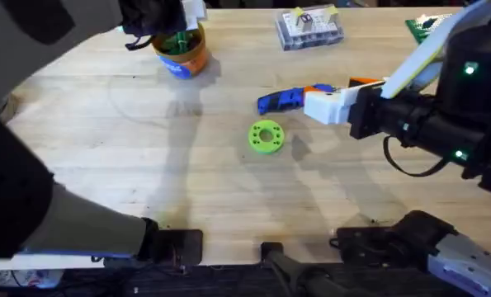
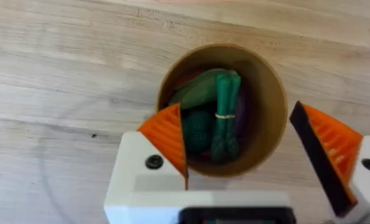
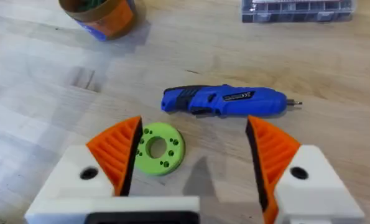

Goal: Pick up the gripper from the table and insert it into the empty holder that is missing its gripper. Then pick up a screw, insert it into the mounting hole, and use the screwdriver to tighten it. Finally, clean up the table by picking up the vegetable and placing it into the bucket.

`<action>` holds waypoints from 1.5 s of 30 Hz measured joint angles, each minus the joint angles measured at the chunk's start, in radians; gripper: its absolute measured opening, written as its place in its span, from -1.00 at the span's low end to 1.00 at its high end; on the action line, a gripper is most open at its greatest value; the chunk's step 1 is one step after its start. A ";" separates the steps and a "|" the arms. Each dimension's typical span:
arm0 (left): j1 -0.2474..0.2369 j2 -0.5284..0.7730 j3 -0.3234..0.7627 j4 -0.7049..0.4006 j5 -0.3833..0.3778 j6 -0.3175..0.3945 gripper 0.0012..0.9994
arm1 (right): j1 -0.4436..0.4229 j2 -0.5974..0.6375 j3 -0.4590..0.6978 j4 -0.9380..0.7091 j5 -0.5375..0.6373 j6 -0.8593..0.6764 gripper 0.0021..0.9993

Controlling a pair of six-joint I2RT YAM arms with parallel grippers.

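Wood table [image 1: 146, 181] holds a few things. A lime-green ring [image 1: 266, 137] with small holes lies flat near the right gripper [image 3: 191, 155], just in front of one of its orange pads [image 3: 117, 152]. Past the ring lies the screwdriver [image 3: 225, 101]. Nothing sits between the gripper and the screwdriver. A clear parts box [image 1: 310, 27] stands farther off, well beyond the screwdriver.

The right gripper is wide open and holds nothing.

The screwdriver is chunky and blue, with a dark grip part and a small metal tip. It lies flat on its side. Its long way runs across the gap of the right gripper's fingers, from one pad's side to the other, and the metal tip points to the side away from the ring.

The left gripper [image 2: 240, 149] hangs right over the bucket [image 2: 268, 106], fingers spread apart, one orange pad on each side of the rim. It holds nothing. The bucket is round and orange, with a blue and white label, and it stands upright. The vegetable [image 2: 225, 115] is inside it. It is slim, dark green and bumpy. It leans on other green things in the bucket, its long way running from the gripper side of the bucket toward the far wall.
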 joint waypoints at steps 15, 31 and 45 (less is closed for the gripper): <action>0.000 -0.587 0.011 -0.688 0.002 0.001 0.97 | 0.000 0.000 0.000 0.026 0.000 0.025 0.93; 0.000 -0.690 0.009 -0.895 0.003 0.001 0.97 | 0.000 0.000 0.000 0.030 0.000 0.098 0.93; 0.000 -0.690 0.009 -0.895 0.003 0.001 0.97 | 0.000 0.000 0.000 0.030 0.000 0.098 0.93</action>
